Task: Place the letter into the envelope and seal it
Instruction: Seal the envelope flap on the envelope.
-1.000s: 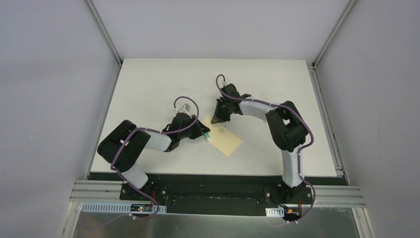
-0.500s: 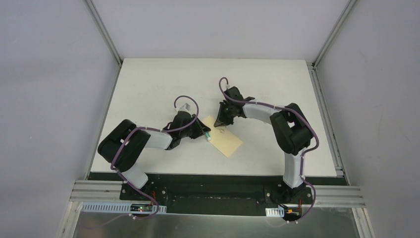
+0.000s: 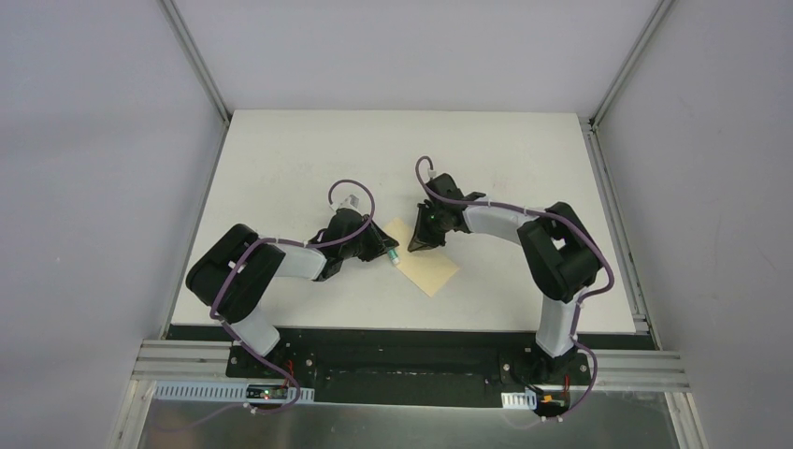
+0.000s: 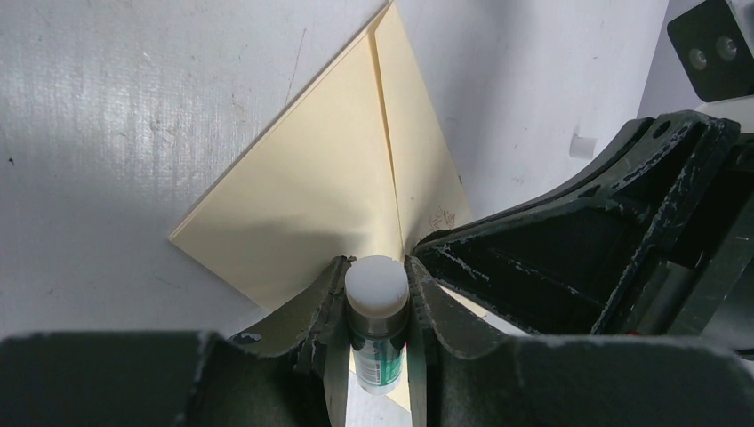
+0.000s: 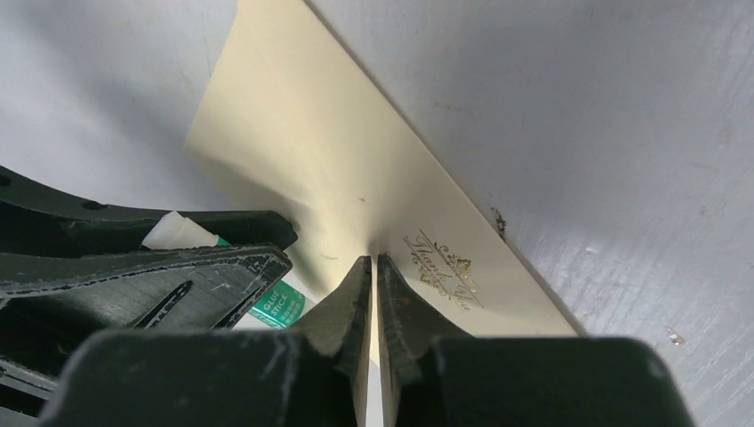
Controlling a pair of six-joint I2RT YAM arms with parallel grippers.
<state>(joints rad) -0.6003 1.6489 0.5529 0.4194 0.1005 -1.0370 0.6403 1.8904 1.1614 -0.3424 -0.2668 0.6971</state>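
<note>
Sealing seems the step in hand: the envelope (image 3: 425, 262) lies flat on the table (image 3: 281, 168), the letter unseen, probably inside. At its 9 o'clock the left fingers (image 4: 324, 302) clamp a glue stick (image 4: 377, 286). At 12 o'clock the right fingers (image 5: 351, 294) stand nearly together. Next, they must go on pressing the flap shut.

Clad in white shells (image 3: 299, 265) between black joints (image 3: 234, 276), trailed by purple cables (image 3: 353, 190), tipped with scuffed matte-black pincer fingers (image 4: 322, 302), lit green at right wrist (image 3: 432, 221).

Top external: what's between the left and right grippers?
The envelope, flat on the table; clearest in left wrist view, beyond the glue stick the left jaws hold.
</note>
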